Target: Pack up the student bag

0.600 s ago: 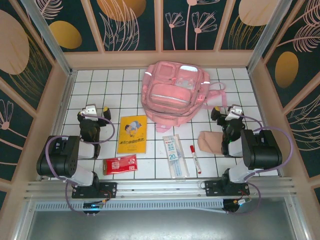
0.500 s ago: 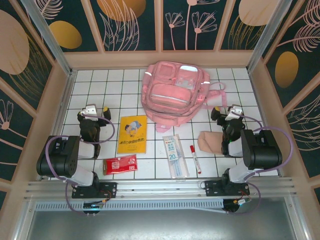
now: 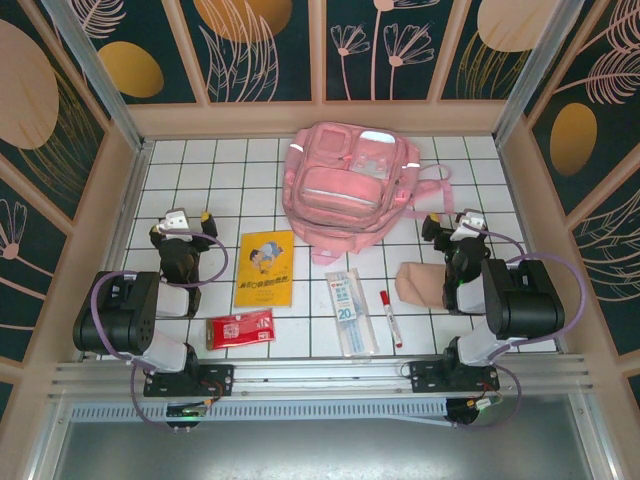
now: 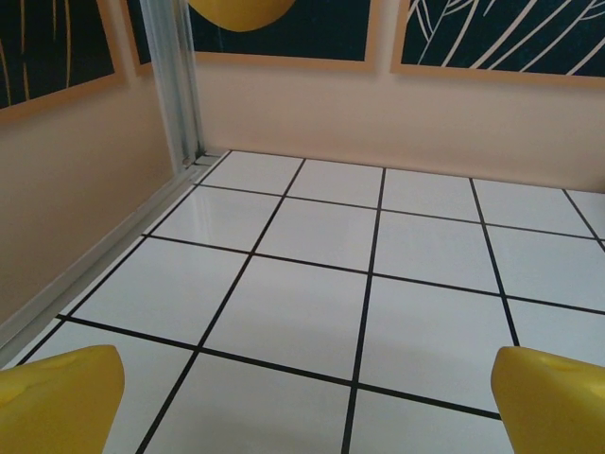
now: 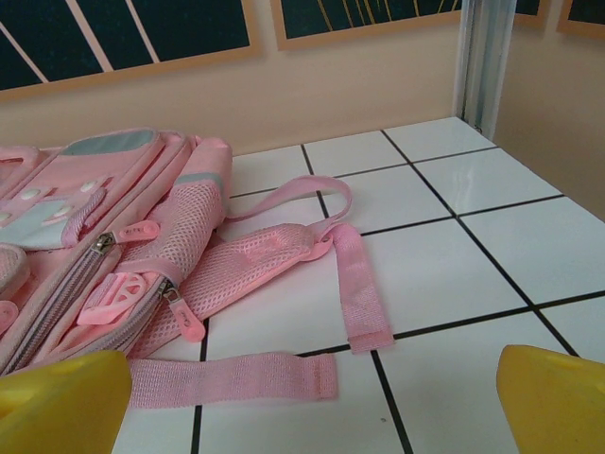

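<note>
Spread wide and gripping nothing, the left fingers (image 4: 57, 397) are hovering above bare white tiles of the worktop (image 4: 312, 312), near its left wall. The right fingers (image 5: 558, 397) are gaping just as wide, released, with nothing between them. They are pointing past the right flank of the bag (image 5: 113, 236), where a loose pink strap (image 5: 364, 293) is trailing across the tiles and a second strap end is lying flat near the zip pulls.

Seen from above, the bag is lying flat at the far middle of the worktop, close to the back wall. Its front is facing up, with silvery strips showing at both upper corners and straps spilling out to the right.

Nearer the arms, a yellow book (image 3: 264, 268) is lying just right of the left fingers, and a red packet (image 3: 240, 328) is lying just beyond its near edge. Right of the book, a clear ruler pack (image 3: 351, 310) and a red-and-white marker (image 3: 389, 318) are lying side by side, not touching, both running lengthwise toward the bag. A beige-pink pouch (image 3: 418, 283) is sitting just beside the right arm (image 3: 520, 295); whether the two are touching I cannot tell. The left arm (image 3: 125, 320) is sitting folded at the near-left corner.
</note>
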You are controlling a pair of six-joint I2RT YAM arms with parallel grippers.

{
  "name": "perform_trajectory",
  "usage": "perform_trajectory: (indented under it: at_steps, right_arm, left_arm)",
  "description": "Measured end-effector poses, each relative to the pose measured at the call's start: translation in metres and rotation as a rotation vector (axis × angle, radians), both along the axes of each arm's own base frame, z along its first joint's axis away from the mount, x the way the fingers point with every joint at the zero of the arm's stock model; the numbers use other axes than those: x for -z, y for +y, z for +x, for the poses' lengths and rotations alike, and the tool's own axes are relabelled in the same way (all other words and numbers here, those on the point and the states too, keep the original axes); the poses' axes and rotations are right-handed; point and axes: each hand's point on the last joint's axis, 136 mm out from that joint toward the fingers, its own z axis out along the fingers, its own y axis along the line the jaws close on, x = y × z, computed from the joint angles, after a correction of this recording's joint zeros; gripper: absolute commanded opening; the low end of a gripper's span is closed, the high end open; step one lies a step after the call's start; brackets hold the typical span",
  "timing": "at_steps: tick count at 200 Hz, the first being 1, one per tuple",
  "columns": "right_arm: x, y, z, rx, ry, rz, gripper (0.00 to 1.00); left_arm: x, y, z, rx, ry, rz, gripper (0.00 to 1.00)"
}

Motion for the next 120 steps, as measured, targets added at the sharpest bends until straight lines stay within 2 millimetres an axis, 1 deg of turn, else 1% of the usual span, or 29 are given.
perform_trajectory:
  at_steps: [55,61,70,76,80,87,92,94,97,104,110,114,120]
  right_arm:
    - [0.000,0.002,0.000,-0.009,0.002,0.001,0.99]
    - [0.001,0.001,0.000,-0.009,0.014,0.002,0.99]
    - [-0.002,0.002,0.001,-0.009,0.023,0.001,0.99]
    - [-0.008,0.002,0.002,-0.009,0.030,0.003,0.99]
    - [-0.012,0.002,0.003,-0.008,0.034,0.012,0.99]
    - [-0.027,0.003,0.008,-0.011,0.026,0.036,0.99]
    - [-0.043,0.004,0.013,-0.019,0.009,0.061,0.98]
    - [-0.046,0.005,0.014,-0.022,0.008,0.068,0.97]
    - [-0.058,0.006,0.017,-0.030,-0.006,0.085,0.95]
    - [-0.078,0.010,0.023,-0.046,-0.022,0.126,0.90]
    - [-0.096,0.014,0.029,-0.067,-0.032,0.172,0.89]
    - [-0.104,0.017,0.032,-0.082,-0.027,0.201,0.89]
    - [-0.117,0.024,0.037,-0.108,-0.016,0.244,0.87]
  left_arm:
    - [0.001,0.000,0.000,0.000,0.008,-0.002,0.99]
    - [0.001,-0.001,0.001,0.003,0.029,-0.003,0.99]
    - [-0.005,-0.001,0.007,0.000,0.055,-0.013,0.99]
    - [-0.015,0.000,0.014,-0.004,0.060,-0.022,0.99]
    - [-0.026,-0.001,0.019,-0.004,0.054,-0.033,0.99]
    - [-0.047,-0.001,0.026,-0.002,0.029,-0.050,0.99]
    - [-0.064,-0.003,0.031,0.003,0.008,-0.067,0.99]
    - [-0.071,-0.004,0.032,0.007,0.002,-0.075,0.99]
    - [-0.081,-0.004,0.034,0.011,-0.013,-0.087,0.99]
    - [-0.103,-0.007,0.037,0.022,-0.038,-0.127,0.99]
    - [-0.118,-0.009,0.038,0.030,-0.054,-0.162,0.99]
    - [-0.128,-0.011,0.039,0.037,-0.064,-0.205,0.99]
    - [-0.139,-0.015,0.039,0.055,-0.067,-0.251,0.99]
